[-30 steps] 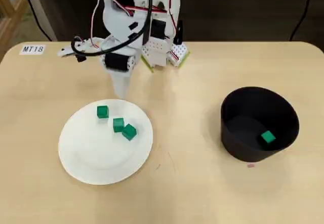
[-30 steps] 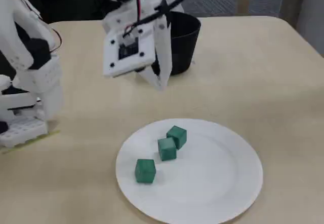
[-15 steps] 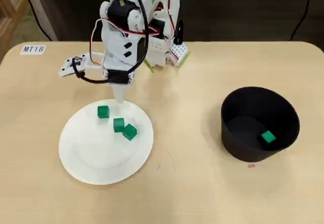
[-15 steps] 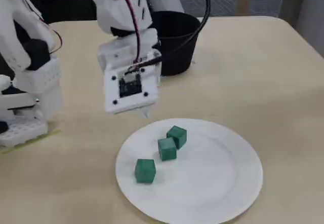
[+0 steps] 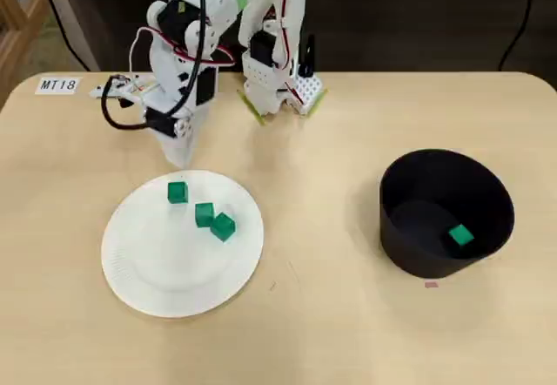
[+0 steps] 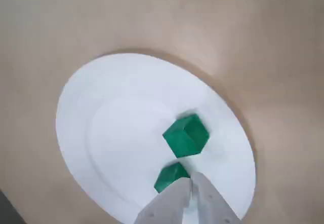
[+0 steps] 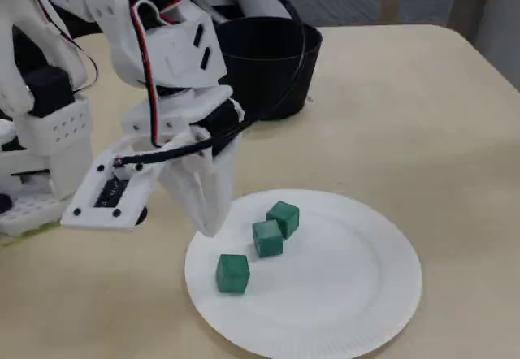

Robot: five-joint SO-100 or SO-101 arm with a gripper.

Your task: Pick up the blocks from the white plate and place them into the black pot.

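Pincer (image 7: 210,227), tips pressed together and holding nothing, poised at the upper-left rim of the plate (image 5: 148,280) in the overhead view; in the wrist view its closed tips (image 6: 191,191) enter from the bottom edge, just beside the nearest block.

Three blocks lie on the upper half of the plate: block A (image 5: 177,192) alone near the rim, closest to the pincer; block B (image 5: 204,214) and block C (image 5: 223,226) touching or nearly so, toward the centre. A fourth block (image 5: 460,235) already lies in the pot (image 5: 400,228), at the right of the overhead frame, well apart from the plate. The task is judged about one quarter done.

Step in hand, as judged: approach for the next pick. Good practice would be to spread the tips before descending, take block A first since it stands free, and align the jaws with two opposite flat faces.

Orientation: the blocks are cubes, so no long axis exists. Block A sits nearly square to the overhead frame; block C is turned noticeably, its corners pointing toward the frame edges.
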